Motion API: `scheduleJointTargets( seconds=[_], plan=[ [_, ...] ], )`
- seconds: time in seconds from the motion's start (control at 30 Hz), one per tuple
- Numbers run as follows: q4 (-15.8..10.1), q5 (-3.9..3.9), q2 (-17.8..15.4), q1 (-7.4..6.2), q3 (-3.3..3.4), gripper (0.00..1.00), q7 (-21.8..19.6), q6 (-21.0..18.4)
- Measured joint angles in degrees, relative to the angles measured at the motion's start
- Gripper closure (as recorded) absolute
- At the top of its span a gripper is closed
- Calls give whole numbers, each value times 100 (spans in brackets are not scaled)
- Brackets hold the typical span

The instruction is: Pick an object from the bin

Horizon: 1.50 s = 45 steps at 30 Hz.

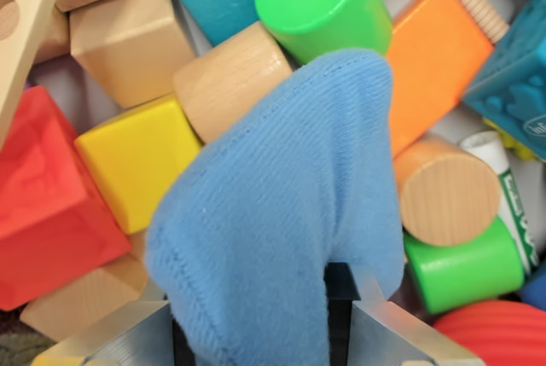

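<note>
A light blue cloth (273, 204) fills the middle of the wrist view, standing up in a peak over the pile of toys. Its lower end runs down between my gripper's (260, 336) two metal fingers (111, 342), which show at the bottom left and bottom right. The gripper is shut on the cloth. The cloth hides whatever lies directly under it in the bin.
Blocks crowd around the cloth: a yellow cube (136, 161), a red block (43, 204), plain wooden cylinders (230, 80) (444, 191), green cylinders (324, 3) (465, 268), an orange block (435, 67), a blue studded block (516, 76), a marker (512, 204) and a wooden plank (26, 25).
</note>
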<state>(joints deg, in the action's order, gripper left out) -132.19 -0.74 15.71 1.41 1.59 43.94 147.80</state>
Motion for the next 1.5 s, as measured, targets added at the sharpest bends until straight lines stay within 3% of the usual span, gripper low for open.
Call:
scheduleJointTargets(
  seconds=[0.63,1.5],
  plan=[
    [95,30,-877,-1,4,100,-17,-964],
    [719,53,-1770,0,5,100,-33,-2477]
  ],
)
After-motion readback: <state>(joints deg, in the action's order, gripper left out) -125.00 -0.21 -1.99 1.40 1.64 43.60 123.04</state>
